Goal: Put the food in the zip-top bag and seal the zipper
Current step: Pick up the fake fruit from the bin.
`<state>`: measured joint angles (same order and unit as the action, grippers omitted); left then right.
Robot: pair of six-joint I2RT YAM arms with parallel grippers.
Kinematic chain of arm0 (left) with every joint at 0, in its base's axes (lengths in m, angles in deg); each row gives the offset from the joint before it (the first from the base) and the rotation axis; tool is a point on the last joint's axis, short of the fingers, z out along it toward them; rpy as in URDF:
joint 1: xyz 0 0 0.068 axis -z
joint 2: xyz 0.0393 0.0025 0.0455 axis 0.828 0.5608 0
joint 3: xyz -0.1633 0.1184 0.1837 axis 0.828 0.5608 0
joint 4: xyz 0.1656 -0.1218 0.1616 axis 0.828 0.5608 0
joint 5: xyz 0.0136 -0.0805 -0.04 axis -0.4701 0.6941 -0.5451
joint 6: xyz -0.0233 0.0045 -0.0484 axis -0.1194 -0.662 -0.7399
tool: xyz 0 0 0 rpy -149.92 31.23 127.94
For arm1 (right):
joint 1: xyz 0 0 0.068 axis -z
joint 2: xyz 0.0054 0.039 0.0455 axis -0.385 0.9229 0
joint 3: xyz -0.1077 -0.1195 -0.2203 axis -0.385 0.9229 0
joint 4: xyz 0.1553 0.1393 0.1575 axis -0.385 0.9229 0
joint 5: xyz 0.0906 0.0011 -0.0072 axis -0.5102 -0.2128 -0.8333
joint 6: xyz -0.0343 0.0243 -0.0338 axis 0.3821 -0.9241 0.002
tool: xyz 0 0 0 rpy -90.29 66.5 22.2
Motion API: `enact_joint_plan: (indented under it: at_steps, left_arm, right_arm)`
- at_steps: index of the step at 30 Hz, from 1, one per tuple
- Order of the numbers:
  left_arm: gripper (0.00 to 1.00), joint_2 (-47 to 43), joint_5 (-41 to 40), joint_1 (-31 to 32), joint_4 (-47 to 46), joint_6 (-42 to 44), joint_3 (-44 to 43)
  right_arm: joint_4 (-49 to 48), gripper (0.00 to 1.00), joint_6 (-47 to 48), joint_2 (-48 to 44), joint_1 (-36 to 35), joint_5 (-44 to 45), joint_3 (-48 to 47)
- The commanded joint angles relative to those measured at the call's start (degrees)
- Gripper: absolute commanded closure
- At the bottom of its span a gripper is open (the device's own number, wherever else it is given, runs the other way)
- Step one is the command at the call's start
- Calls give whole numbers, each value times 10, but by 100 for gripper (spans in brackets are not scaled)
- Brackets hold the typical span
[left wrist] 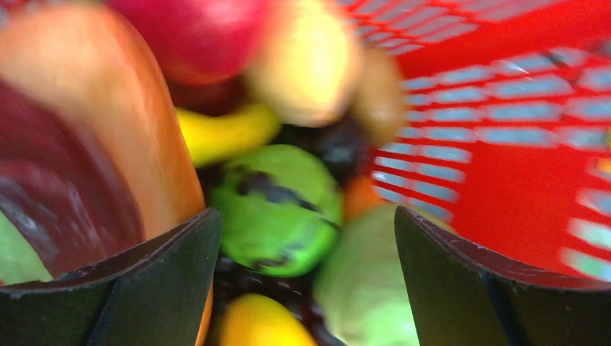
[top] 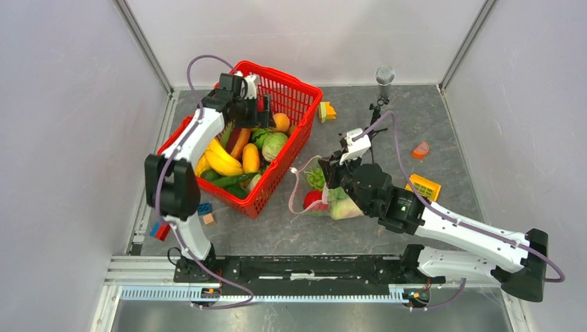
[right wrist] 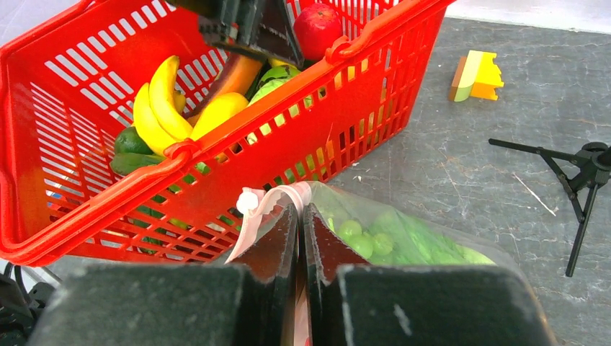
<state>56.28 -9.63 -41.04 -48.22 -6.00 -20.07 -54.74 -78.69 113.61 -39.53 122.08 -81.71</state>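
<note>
Left fingers: spread, empty, above toy produce in red mesh basket.
Right fingers: clamped on pale pink zipper strip, likely its end.
Clear plastic bag: on grey worktop, right of basket.

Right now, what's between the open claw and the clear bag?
The red basket's side wall stands between the left gripper and the zip-top bag, seen in the top view.

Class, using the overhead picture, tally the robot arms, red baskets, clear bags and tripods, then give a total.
robot arms: 2
red basket: 1
clear bag: 1
tripod: 1
total: 5
</note>
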Motion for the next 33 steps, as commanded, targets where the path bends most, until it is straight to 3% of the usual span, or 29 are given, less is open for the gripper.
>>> enact_joint_plan:
  at_steps: [1, 6, 10, 13, 18, 24, 26, 29, 33]
  left_arm:
    - [5, 63, -53, -72, 4, -25, -45]
    - [7, 85, 11, -82, 13, -11, -99]
    - [5, 22, 113, -74, -29, -25, -32]
    - [2, -24, 110, -56, -42, -15, 14]
    - [5, -47, 103, -46, 32, 36, 18]
    - [2, -59, 70, -44, -1, 19, 51]
    - [5, -40, -11, -36, -19, -9, 62]
    - [0, -38, -93, -13, -66, -26, 98]
    - [0, -1, -146, 7, -38, -7, 74]
  right_arm:
    - [-25, 91, -3, -28, 2, 10, -11]
    - [-25, 91, 1, -51, 4, 23, 0]
    - [-29, 90, 1, -56, 5, 18, 4]
    - [-31, 90, 2, -54, 6, 9, 4]
    - [-30, 90, -6, -55, 6, -13, 6]
    - [-30, 90, -11, -71, 6, -14, 12]
    - [-29, 90, -14, -74, 6, -17, 12]
    - [-31, 90, -22, -78, 5, -25, 15]
    - [-33, 90, -29, -79, 5, -36, 20]
